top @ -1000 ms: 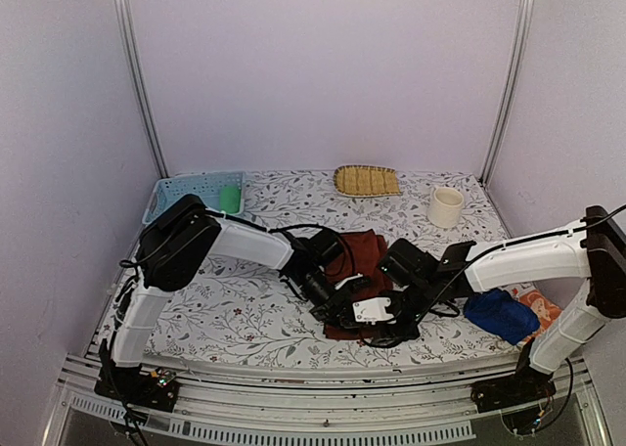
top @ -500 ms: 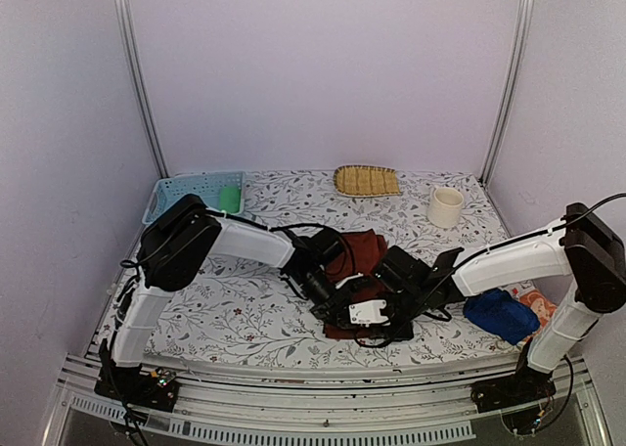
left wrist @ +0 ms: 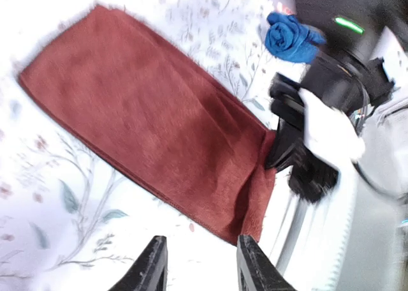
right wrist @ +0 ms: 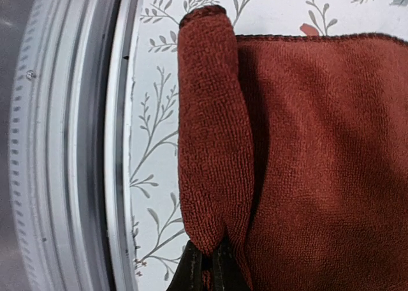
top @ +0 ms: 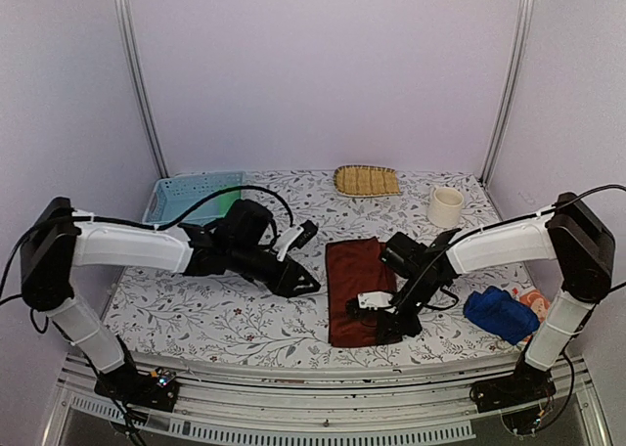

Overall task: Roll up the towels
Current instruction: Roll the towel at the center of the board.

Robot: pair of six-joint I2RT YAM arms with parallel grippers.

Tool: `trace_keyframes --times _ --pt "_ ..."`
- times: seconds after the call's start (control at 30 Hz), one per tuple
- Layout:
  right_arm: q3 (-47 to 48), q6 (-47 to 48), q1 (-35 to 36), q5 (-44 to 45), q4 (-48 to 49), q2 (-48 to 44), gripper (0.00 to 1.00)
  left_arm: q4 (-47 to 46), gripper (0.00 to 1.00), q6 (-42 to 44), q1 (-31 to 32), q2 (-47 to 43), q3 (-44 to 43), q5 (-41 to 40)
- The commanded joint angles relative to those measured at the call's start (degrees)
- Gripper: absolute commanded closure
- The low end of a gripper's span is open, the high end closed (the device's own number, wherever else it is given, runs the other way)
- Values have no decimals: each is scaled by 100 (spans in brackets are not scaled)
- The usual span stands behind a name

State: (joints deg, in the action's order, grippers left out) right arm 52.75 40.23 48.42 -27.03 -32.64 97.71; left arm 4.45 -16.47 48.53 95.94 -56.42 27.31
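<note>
A dark reddish-brown towel point(top: 352, 288) lies flat, lengthwise, in the middle of the table. Its near end is curled over into a small roll point(right wrist: 209, 131). My right gripper point(right wrist: 208, 270) is shut on that rolled end at its right corner point(top: 387, 316). My left gripper point(top: 305, 284) hovers just left of the towel, open, with nothing between its fingers point(left wrist: 153, 265); the towel point(left wrist: 146, 125) lies beyond them. A rolled royal blue towel point(top: 501, 314) sits at the right, also seen in the left wrist view point(left wrist: 290, 36). An orange towel point(top: 538, 299) peeks out behind it. A green towel point(top: 230, 200) sits in the basket.
A pale blue perforated basket point(top: 186, 188) stands at the back left, a yellow straw tray point(top: 366, 180) at the back centre and a cream cup point(top: 445, 207) at the back right. The metal front rail point(right wrist: 70, 138) runs close to the towel's rolled end.
My left gripper let go of the brown towel, opened and drew back to the left. The towel now lies spread flat. My right gripper shut on its rolled near end.
</note>
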Motion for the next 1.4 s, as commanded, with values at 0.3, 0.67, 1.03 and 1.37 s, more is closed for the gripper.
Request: trace_keyframes --times 0.3,0.67,1.03,1.37 --pt "2092 1360 -1470 -3366 -3617 2538 97 -1944 61 2729 2085 -378 842 -2727" --pt "2214 1380 -1712 -3409 -3693 2988 97 -987 61 3521 2197 1585 -858 -2190" --pt "2121 1363 -1731 -3459 -3623 2931 97 -580 85 3210 2103 2162 -1225 -2028" --pt "1915 1281 -1916 -3169 -3525 1416 67 160 100 2560 1703 2201 -1511 -687"
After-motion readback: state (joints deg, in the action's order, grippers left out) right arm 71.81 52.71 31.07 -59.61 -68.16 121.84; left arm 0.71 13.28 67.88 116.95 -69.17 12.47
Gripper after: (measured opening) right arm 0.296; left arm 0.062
